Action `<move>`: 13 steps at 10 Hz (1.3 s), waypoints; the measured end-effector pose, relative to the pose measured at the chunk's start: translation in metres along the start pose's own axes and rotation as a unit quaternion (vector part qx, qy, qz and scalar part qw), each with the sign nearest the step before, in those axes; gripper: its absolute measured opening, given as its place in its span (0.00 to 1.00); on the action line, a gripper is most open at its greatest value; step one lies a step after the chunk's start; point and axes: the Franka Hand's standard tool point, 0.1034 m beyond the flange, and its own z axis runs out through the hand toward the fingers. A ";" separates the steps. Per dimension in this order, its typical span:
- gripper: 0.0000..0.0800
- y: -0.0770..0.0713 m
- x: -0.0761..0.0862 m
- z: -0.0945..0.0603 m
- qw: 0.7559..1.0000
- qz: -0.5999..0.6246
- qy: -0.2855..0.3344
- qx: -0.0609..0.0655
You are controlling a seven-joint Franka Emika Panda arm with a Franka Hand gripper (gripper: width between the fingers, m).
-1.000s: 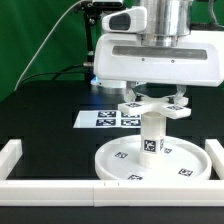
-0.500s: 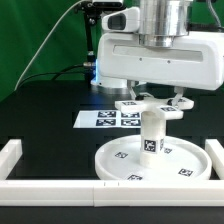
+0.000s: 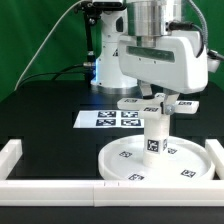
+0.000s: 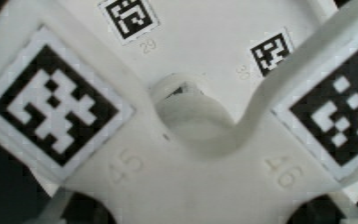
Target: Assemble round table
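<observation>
The Panda arm hangs straight down in the upper right of the exterior view, its bulky white wrist housing level above the work. The gripper [image 3: 156, 96] sits low against the X-shaped cross base [image 3: 184, 104]. The fingers show below the housing, partly spread and grasping the cross base.

The cross base is smooth white plastic and lies flat on top of the short cylindrical leg [image 3: 153, 133]. Its flat arms reach out to both sides and carry black-and-white square tags. In the wrist view the cross base [image 4: 194, 125] fills the frame, with the round leg showing below in the notch between two arms.

The leg stands upright at the middle of the large round disc [image 3: 112, 163], a flat tagged plate with a low rim, in the lower middle of the exterior frame.

The marker board [image 3: 100, 118] lies just behind the disc. White rails [image 3: 10, 155] border the black table [image 3: 45, 105] at the lower edge and on the exterior view's left.
</observation>
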 end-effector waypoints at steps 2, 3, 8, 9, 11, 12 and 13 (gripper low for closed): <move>0.56 0.000 0.000 0.000 0.999 0.043 -0.002 0.001; 0.56 0.000 0.000 0.000 0.999 0.041 -0.002 0.001; 0.81 -0.013 -0.007 -0.035 0.999 -0.025 -0.012 0.021; 0.81 -0.014 -0.006 -0.039 0.996 -0.083 -0.010 0.026; 0.81 -0.013 -0.003 -0.039 0.972 -0.234 -0.005 0.027; 0.81 -0.014 -0.006 -0.040 0.952 -0.305 0.000 0.027; 0.81 -0.015 -0.007 -0.039 0.937 -0.348 0.002 0.027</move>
